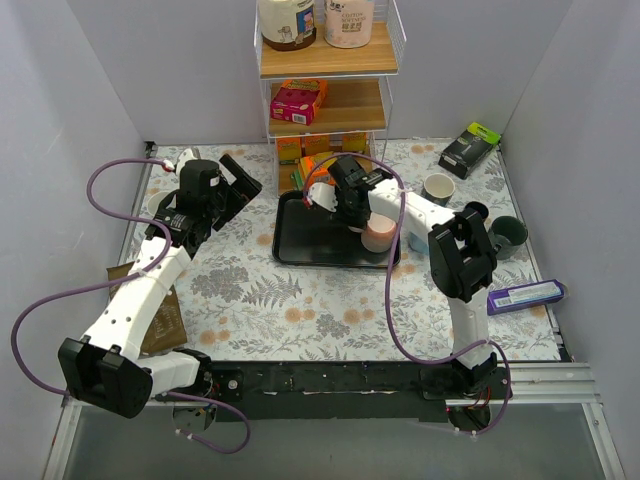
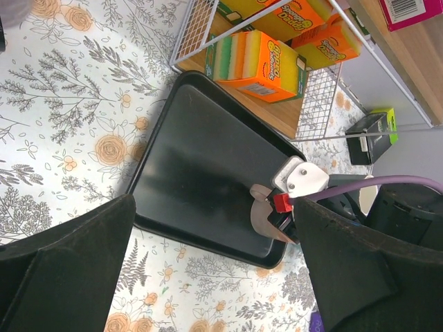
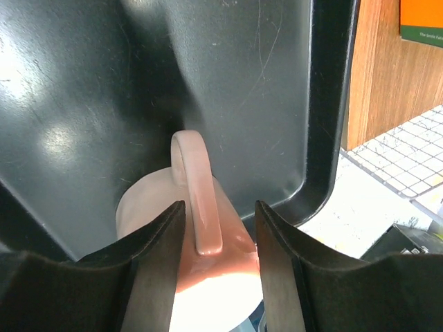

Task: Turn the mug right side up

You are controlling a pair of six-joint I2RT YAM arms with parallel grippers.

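A pink mug (image 1: pixel 378 236) sits in the near right corner of the black tray (image 1: pixel 300 240). In the right wrist view the mug (image 3: pixel 208 270) shows its handle (image 3: pixel 197 194) toward the camera; I cannot tell which end is up. My right gripper (image 3: pixel 220 207) is open, with one finger on each side of the handle and a gap to both. It sits over the mug in the top view (image 1: pixel 352 208). My left gripper (image 1: pixel 243 185) is open and empty, held above the table left of the tray (image 2: pixel 194 166). The left wrist view shows the mug's edge (image 2: pixel 261 218).
A wire and wood shelf (image 1: pixel 325 110) with orange sponge boxes (image 2: pixel 259 66) stands right behind the tray. Three cups (image 1: pixel 438 188) (image 1: pixel 507 233), a black and green box (image 1: pixel 470 148) and a purple box (image 1: pixel 525 296) lie at the right. A brown packet (image 1: pixel 165 320) lies at the left.
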